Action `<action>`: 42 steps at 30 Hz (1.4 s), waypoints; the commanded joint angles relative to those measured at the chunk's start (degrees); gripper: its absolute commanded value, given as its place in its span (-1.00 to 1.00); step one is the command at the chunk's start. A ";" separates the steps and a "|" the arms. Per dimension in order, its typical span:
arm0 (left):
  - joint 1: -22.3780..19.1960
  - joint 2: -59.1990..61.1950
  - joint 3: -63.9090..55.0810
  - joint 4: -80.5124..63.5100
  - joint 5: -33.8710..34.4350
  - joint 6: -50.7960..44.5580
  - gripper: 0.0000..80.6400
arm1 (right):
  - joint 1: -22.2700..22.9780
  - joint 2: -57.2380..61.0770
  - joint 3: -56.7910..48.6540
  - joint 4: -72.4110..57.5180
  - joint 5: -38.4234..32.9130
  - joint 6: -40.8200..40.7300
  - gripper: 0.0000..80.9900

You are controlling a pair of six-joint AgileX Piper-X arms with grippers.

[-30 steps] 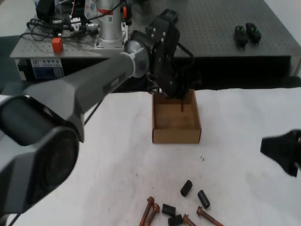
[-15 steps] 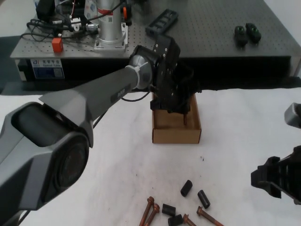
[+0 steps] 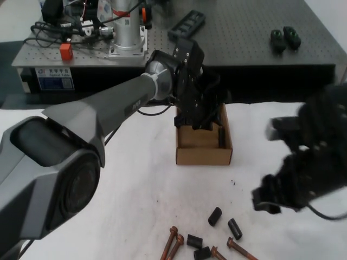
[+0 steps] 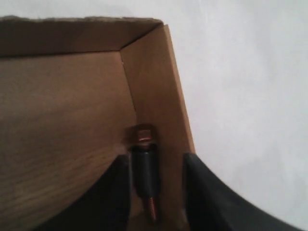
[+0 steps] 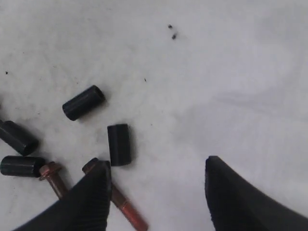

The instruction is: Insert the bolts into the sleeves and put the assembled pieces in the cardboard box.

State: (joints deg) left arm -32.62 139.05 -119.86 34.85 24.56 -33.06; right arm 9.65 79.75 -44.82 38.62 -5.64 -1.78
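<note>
In the last second my left gripper (image 4: 156, 161) has dipped into the cardboard box (image 3: 203, 154) and released, so its fingers (image 4: 207, 197) now stand apart beside the assembled piece (image 4: 144, 166), which rests against the side wall. I judge that one delivered. My right gripper (image 5: 158, 161) has swung in, open, over the loose sleeves (image 5: 119, 144) and bolts (image 5: 120, 202) on the counter (image 3: 135, 179).

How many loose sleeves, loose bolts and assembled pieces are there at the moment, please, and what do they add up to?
Loose black cylindrical sleeves on the white cloth: 4
Loose copper-coloured metal bolts on the cloth: 4
Assembled pieces, bolt in sleeve, inside the brown cardboard box: 1
Total: 9
</note>
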 commanded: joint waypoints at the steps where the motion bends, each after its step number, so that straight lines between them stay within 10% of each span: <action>1: 0.22 -0.89 -0.96 -0.53 1.92 -1.26 -0.34 | 1.35 3.77 -4.18 0.46 2.64 -2.19 0.02; 9: 0.81 -5.64 -0.96 -0.23 3.92 1.38 -0.34 | 4.70 12.87 -8.92 4.14 3.59 -5.95 -0.13; 22: 2.29 -24.89 8.84 10.92 -13.04 16.63 -0.34 | 7.18 18.84 -8.73 2.68 4.47 -6.49 -0.15; 33: 1.77 -39.04 37.12 8.01 -13.89 22.26 -0.34 | 7.18 19.93 -8.73 1.86 5.64 -8.40 -0.97; 42: -4.59 -39.52 47.31 11.04 -16.60 32.27 -0.15 | 6.05 14.70 -7.18 0.40 5.64 -7.68 -0.99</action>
State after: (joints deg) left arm -33.02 100.32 -76.68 45.02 11.42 -5.66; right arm 16.37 97.67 -52.71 40.12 0.00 -9.48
